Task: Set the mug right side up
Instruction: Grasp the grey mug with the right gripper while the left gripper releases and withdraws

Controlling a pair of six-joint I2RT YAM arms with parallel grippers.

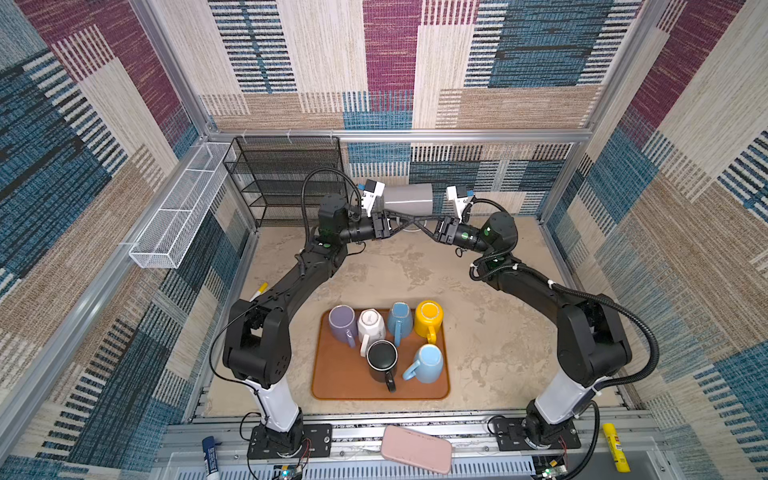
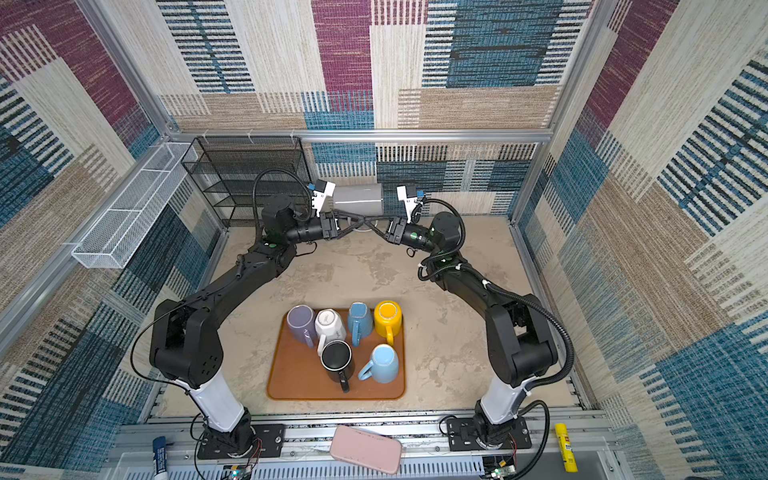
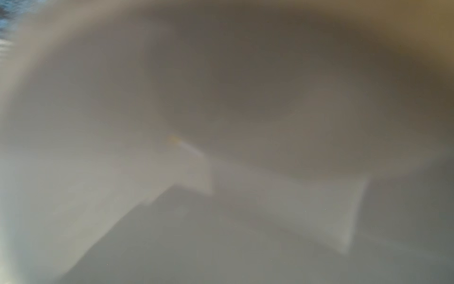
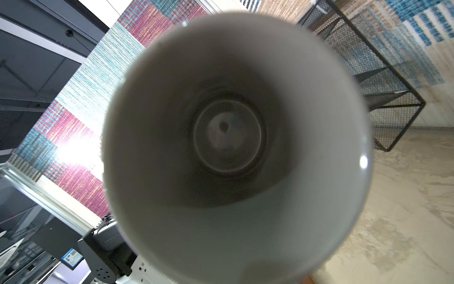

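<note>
One sideways mug hangs beside left gripper and right gripper.

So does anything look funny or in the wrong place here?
Yes. The grey mug is tipped on its side at the back, away from the tray, with its open mouth facing the right wrist camera. The six other mugs stand upside down on the tray, bottoms up.

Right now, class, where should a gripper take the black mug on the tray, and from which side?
Probably by its handle, from the near side. The black mug points it toward the arm bases over bare tray; the white mug crowds its far side.
</note>
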